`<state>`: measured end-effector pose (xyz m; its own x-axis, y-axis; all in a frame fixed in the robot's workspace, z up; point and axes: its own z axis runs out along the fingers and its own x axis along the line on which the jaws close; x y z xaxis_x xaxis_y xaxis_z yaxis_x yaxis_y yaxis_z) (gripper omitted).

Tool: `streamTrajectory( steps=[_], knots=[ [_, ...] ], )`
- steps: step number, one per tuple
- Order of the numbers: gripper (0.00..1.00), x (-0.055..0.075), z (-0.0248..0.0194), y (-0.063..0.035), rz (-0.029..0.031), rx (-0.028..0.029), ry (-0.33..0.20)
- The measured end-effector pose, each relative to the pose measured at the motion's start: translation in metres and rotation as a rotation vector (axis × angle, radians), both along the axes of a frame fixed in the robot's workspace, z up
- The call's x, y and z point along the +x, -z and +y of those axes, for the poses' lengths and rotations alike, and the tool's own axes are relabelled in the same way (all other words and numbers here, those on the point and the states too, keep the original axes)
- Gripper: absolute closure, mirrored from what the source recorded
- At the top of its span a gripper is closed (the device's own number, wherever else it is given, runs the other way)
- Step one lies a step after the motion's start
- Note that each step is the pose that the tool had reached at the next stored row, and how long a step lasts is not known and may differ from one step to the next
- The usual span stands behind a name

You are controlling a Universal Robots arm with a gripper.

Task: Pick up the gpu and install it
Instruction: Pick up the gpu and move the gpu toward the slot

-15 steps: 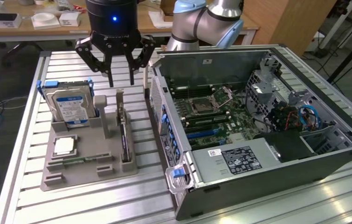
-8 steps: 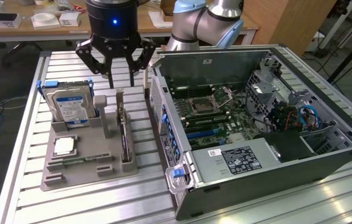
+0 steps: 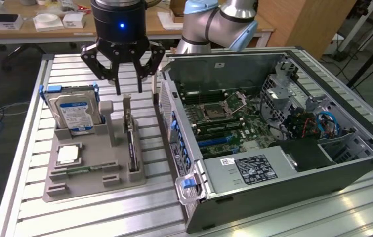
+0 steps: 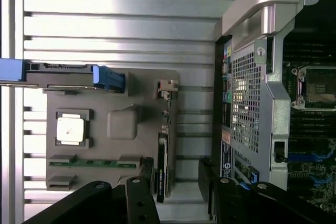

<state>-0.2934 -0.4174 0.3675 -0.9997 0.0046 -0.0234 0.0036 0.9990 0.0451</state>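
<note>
Directly above the gpu (image 3: pixel 131 148), the jaws were held spread open (nothing gripped); the card was seen standing on edge in the grey tray (image 3: pixel 81 190) beside the computer case (image 3: pixel 272 202).

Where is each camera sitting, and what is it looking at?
Exterior view: off the arm, above the table, looking down at the grey tray and open computer case; the arm and open gripper show.
Wrist view: on the wrist, looking straight down at the gpu; the gripper's fingers show.
Both show: gripper, gpu, tray, case.
</note>
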Motion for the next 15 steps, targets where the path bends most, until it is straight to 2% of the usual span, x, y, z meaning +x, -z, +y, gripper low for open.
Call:
streamTrajectory(
  steps=[15],
  knots=[
    [0.53, 0.0, 0.0, 0.0076, 0.0002, -0.0002, 0.0]
  ],
)
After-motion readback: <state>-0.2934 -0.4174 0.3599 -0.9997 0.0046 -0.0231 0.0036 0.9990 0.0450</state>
